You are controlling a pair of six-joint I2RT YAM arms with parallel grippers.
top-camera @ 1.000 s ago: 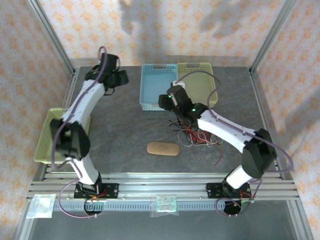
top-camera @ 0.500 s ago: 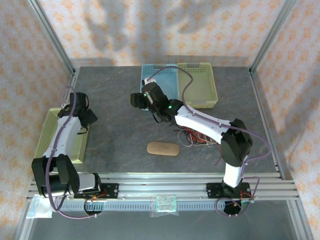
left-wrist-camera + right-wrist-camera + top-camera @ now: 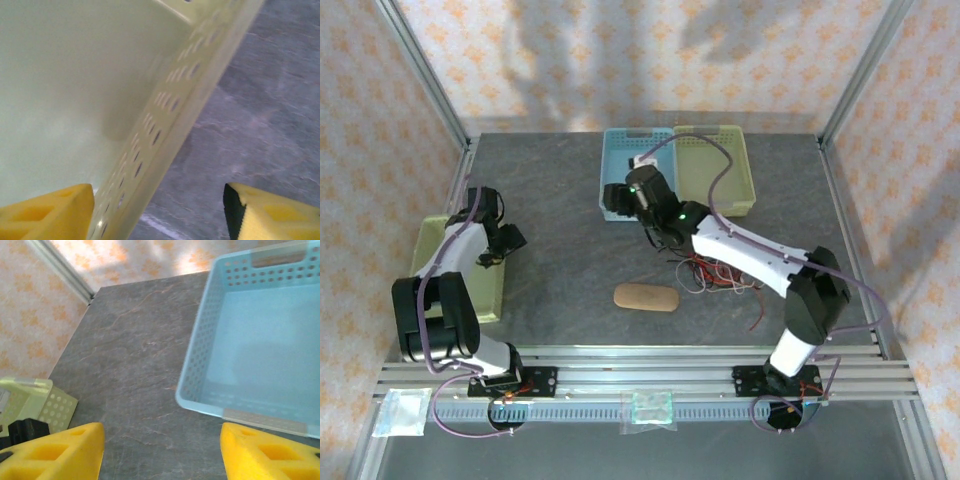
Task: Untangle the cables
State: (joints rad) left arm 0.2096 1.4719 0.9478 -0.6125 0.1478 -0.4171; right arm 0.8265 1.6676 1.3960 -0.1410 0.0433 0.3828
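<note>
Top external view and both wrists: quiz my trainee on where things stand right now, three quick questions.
1. True or false: the right gripper holds one of the cables.
2. Fill in: the left gripper sits open at the wall of a ___ basket.
3. The tan pad lies: A in that basket; B on the table beside the cables; C in the right gripper.
Key: 1 false, its jaws are open and empty; 2 yellow-green; 3 B.

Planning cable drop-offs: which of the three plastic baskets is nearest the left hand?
The pale green perforated plastic basket alone at the left edge; the blue basket and second green basket sit together far back.
</note>
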